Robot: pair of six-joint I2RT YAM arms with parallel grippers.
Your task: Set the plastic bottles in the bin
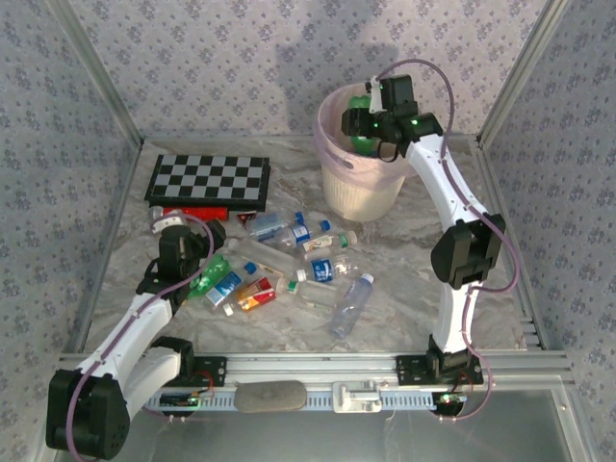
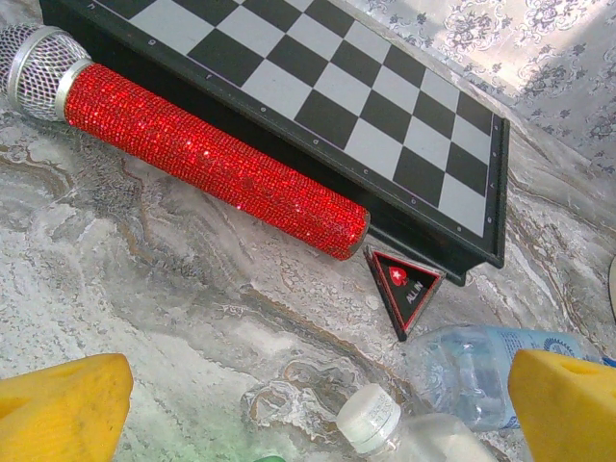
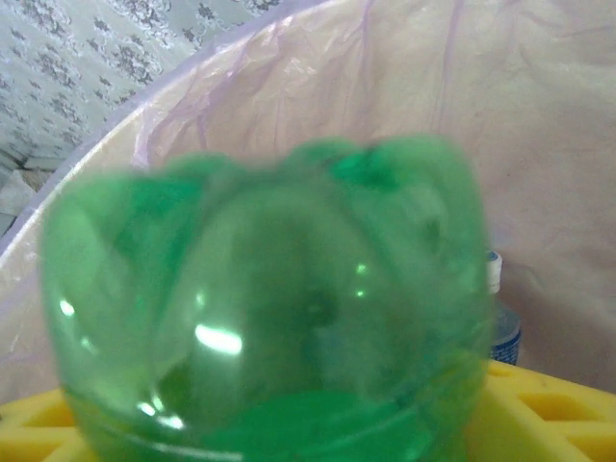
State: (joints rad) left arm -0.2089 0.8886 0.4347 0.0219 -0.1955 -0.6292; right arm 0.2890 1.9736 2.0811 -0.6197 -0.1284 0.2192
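Observation:
The bin (image 1: pixel 361 188), cream with a pink liner (image 3: pixel 481 115), stands at the back right. My right gripper (image 1: pixel 371 135) hangs over its mouth, open, and a green bottle (image 3: pixel 269 308) sits blurred and loose between its yellow fingers (image 3: pixel 539 414). Another bottle (image 3: pixel 500 322) lies inside the bin. Several plastic bottles (image 1: pixel 289 260) are scattered mid-table, among them a green one (image 1: pixel 214 272), an orange one (image 1: pixel 258 296) and a clear one (image 1: pixel 351 303). My left gripper (image 2: pixel 318 404) hovers open at the pile's left end, above a white-capped bottle (image 2: pixel 385 428) and a bluish one (image 2: pixel 481 371).
A chessboard (image 1: pixel 209 180) lies at the back left with a red glitter microphone (image 2: pixel 212 159) along its near edge and a black triangular token (image 2: pixel 404 286) beside it. Patterned walls enclose the table on three sides. A metal rail (image 1: pixel 318 371) runs along the front.

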